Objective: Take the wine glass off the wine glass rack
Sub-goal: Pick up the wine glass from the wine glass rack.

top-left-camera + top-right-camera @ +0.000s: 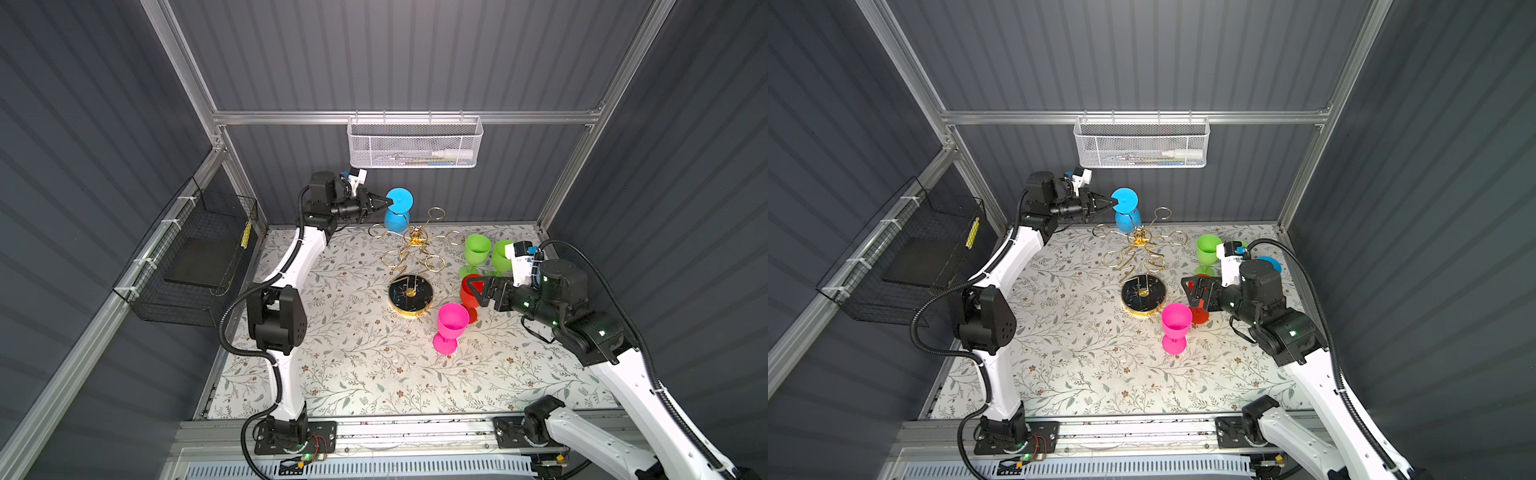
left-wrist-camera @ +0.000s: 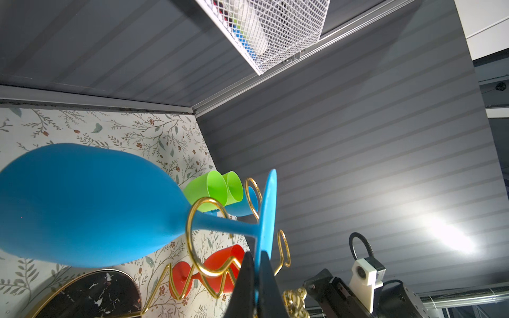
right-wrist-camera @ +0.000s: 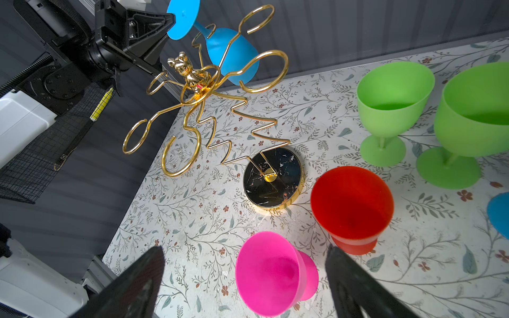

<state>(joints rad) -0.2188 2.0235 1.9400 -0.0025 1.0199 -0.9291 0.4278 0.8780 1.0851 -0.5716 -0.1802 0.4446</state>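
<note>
Blue glass [image 2: 82, 201] hangs inverted in a rack [image 1: 417, 237] ring, with the left gripper [image 2: 257, 257] pinching its foot rim. Looks light, unbreakable plastic; I'd hold the foot and slide the stem out — right gripper [image 1: 476, 291] spread, empty, beside the rack.

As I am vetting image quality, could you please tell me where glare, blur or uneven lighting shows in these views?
Left wrist view: a bright glare patch on the grey wall. Right wrist view: the fingers of the right gripper are blurred near the lens, while the wine glass rack is sharp. Both top views: the table is brightly lit, the walls dark.
</note>
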